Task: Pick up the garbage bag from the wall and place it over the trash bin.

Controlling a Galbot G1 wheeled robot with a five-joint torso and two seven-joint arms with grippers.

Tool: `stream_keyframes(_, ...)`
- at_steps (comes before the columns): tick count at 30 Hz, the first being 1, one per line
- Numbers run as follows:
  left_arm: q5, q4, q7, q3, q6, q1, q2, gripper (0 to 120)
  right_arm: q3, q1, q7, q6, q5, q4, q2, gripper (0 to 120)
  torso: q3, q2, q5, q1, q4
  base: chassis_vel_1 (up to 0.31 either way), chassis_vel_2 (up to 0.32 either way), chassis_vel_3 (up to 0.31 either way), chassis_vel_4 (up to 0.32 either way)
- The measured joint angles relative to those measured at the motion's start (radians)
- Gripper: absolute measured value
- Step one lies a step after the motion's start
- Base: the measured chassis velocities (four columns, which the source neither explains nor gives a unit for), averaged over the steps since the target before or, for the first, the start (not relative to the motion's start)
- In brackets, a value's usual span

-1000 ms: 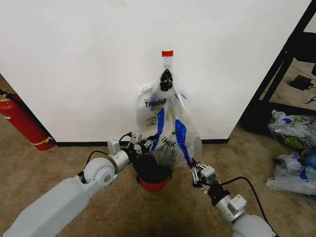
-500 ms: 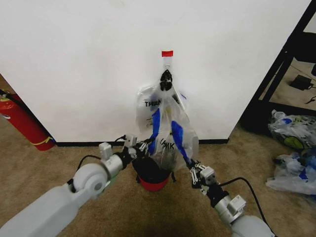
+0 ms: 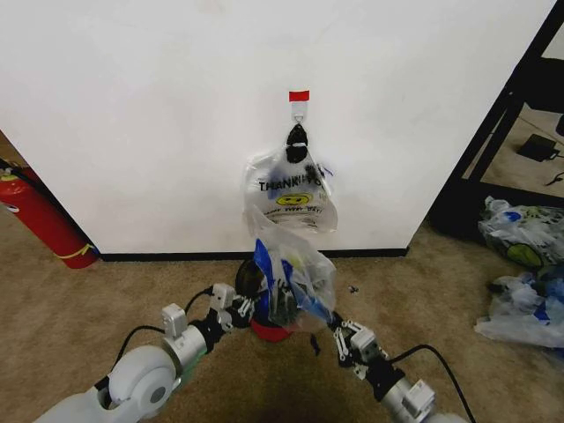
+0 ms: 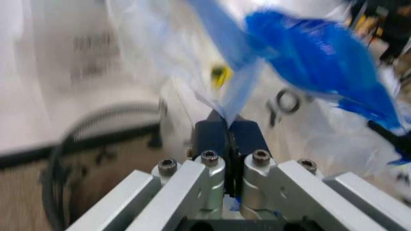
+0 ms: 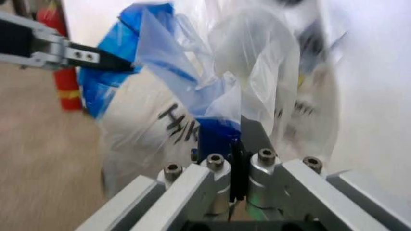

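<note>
Head view is showing both grippers, left gripper (image 3: 249, 305) and right gripper (image 3: 333, 326), clamping the garbage bag (image 3: 289, 273) near the trash bin (image 3: 264, 328); spreading its mouth evenly looks wise.

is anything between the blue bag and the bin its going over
Nothing visible. The garbage bag hangs directly above the trash bin, pinched at its edges by the left gripper and right gripper. The other bag hangs higher on the wall.
</note>
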Motion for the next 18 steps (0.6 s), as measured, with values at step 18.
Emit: stream_keyframes(18,-0.051,0.02,-0.026,0.015,-0.009,-0.042,-0.01,0,-0.009,0.123,0.052,-0.091,0.24,-0.013,0.144,0,0.0,0.0,-0.0001,0.0,0.0004,0.0,0.0,0.0,0.0)
